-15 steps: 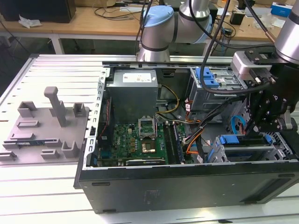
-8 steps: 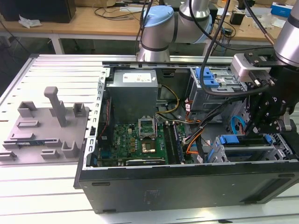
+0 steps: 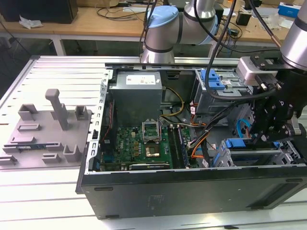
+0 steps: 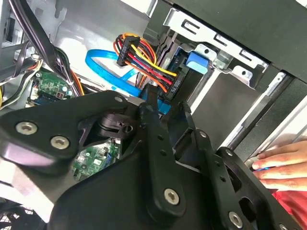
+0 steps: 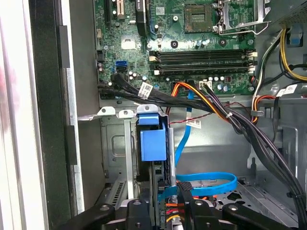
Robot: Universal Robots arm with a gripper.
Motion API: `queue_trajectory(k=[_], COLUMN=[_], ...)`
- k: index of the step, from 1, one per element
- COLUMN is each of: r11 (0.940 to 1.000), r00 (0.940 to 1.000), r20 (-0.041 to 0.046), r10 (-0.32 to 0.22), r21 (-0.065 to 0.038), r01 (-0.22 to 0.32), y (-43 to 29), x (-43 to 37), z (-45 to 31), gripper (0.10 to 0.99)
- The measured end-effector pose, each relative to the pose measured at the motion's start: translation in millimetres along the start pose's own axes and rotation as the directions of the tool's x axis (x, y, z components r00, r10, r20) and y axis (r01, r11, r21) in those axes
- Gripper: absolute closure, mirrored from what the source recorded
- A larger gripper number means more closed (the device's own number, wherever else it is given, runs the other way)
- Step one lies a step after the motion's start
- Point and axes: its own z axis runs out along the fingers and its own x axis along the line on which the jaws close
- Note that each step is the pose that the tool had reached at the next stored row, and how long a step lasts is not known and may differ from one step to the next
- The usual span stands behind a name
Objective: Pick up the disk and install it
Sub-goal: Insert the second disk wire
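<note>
One black gripper (image 3: 261,139) hovers directly above the blue-framed silver disk (image 3: 249,154) seated in the case's corner bay; its fingers are part open.

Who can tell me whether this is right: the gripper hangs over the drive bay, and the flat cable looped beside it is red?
Not quite. The flat looped cable is blue, not red, as the first wrist view shows. The rest holds: the gripper hangs over the drive bay.
</note>
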Motion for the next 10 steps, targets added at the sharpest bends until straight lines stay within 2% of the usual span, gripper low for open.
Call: queue_trajectory(k=[2, 6, 10], r11=[1.0000, 1.0000, 1.0000], r00=[1.0000, 1.0000, 1.0000], r20=[-0.0001, -0.0002, -0.0003], r10=[0.000, 0.000, 0.000], r21=[0.000, 0.001, 0.003], r01=[0.000, 0.000, 0.000], y=[-0.2, -0.6, -0.9], x=[-0.8, -5.7, -11.6], z=[-3.8, -16.9, -31.5], gripper=[0.725, 0.737, 0.980])
